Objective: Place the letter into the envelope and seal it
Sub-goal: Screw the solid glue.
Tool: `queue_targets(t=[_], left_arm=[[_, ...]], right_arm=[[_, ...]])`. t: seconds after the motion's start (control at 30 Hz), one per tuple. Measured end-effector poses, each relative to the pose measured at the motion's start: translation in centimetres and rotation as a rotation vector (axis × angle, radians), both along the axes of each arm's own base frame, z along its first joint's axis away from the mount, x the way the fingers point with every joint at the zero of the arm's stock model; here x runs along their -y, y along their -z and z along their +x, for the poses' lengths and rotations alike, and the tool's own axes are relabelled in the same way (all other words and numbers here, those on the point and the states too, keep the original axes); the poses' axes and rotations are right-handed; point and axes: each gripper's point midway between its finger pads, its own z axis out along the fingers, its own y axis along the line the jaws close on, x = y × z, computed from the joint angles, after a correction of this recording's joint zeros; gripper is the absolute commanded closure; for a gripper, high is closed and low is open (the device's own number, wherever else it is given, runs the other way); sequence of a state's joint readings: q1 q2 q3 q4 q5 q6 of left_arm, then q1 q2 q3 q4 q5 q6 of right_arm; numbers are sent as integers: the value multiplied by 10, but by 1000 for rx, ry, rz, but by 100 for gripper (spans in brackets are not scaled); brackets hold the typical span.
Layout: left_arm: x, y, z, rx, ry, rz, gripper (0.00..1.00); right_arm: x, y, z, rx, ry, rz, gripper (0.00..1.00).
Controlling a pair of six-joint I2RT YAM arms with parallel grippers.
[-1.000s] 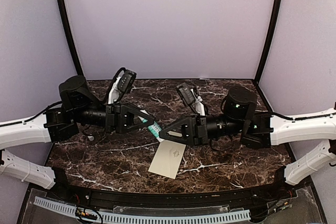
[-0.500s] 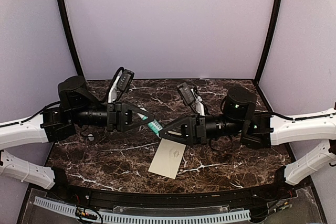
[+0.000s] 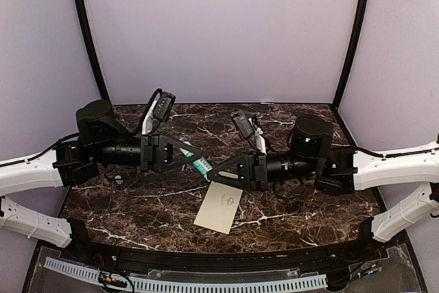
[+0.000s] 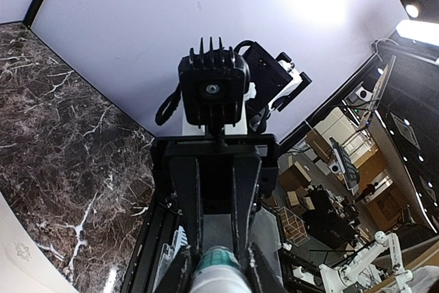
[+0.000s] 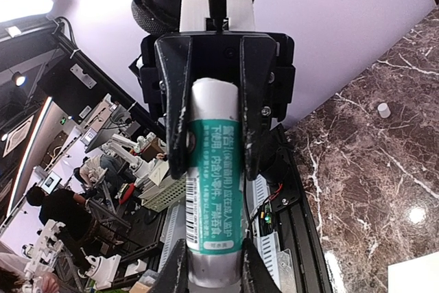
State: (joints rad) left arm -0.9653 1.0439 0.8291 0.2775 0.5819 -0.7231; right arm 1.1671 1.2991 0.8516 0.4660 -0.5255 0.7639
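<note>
The envelope [image 3: 219,208] lay flat on the bench [image 3: 309,204], near the middle of the front edge, its small mark facing up. In the top view, the left tool [image 3: 194,158] and right tool [image 3: 214,175] met tip to tip just above it, both clamped on a glue stick [image 3: 202,166] held clear of the bench. The left wrist view showed its own fingers [image 4: 184,276] closed narrowly around the stick's end, with an envelope corner [image 4: 17,255] at lower left. In the right wrist view, the teal-labelled stick [image 5: 212,169] ran from its own fingers [image 5: 175,272] into the left tool's. Both pairs pressed against it, and a small white cap [image 5: 384,110] sat on the bench.
</note>
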Motion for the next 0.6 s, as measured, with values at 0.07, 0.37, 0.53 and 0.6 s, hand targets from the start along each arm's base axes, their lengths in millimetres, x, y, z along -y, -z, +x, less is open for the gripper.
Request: queue_targets(t=[0.07, 0.37, 0.53, 0.6], left_arm=[[0, 3, 2, -7, -14, 13, 100], [-4, 22, 21, -80, -134, 95, 100], [-7, 26, 33, -113, -200, 108, 100], [-9, 31, 37, -131, -226, 124, 100]], right_arm=[[0, 3, 3, 5, 18, -12, 85], [-3, 17, 25, 95, 160, -154, 85], [-11, 23, 37, 165, 239, -280, 86], [-16, 30, 43, 189, 271, -342, 86]])
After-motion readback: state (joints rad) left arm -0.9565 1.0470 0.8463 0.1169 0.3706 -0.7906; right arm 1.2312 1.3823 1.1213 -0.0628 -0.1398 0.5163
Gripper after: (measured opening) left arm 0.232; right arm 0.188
